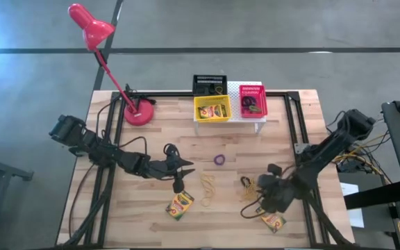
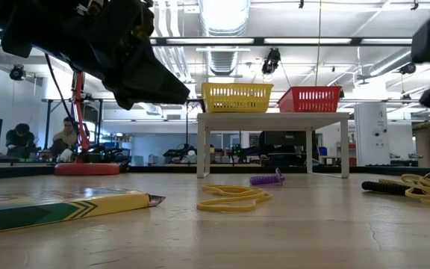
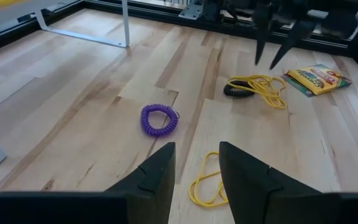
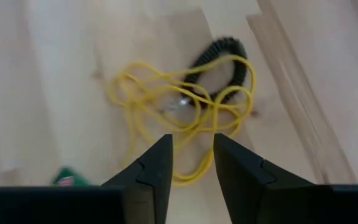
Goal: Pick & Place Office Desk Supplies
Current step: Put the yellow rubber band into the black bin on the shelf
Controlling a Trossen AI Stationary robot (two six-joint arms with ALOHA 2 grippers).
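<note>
A light wooden table [image 1: 151, 222] is seen from above, with two dark arms reaching inward; the left gripper [image 1: 188, 167] is held above the table just beside a loose pile of thin yellow rubber bands [image 1: 207, 189], its fingers parted with nothing between them; a flat yellow-green crayon box [image 1: 180, 205] lies just below it on the wood. The right gripper [image 1: 251, 196] is poised over a tangle of yellow rubber bands [image 4: 185, 106] caught up with a black coiled ring [image 4: 225, 56]; its fingers are likewise parted and empty; a second yellow-green crayon box [image 1: 274, 221] lies near the table's front edge beside that arm. A small purple coiled ring [image 1: 219, 160] rests alone on the bare wood between the two arms. At the back, a white perforated metal riser [image 1: 245, 111] carries a yellow slotted basket [image 1: 212, 109] with a crayon box inside and a pink-red slotted basket [image 1: 252, 100] holding small dark items that cannot be made out; a black slotted basket [image 1: 209, 85] sits just behind the yellow one. A red desk lamp [image 1: 110, 59] stands at the back left corner.
</note>
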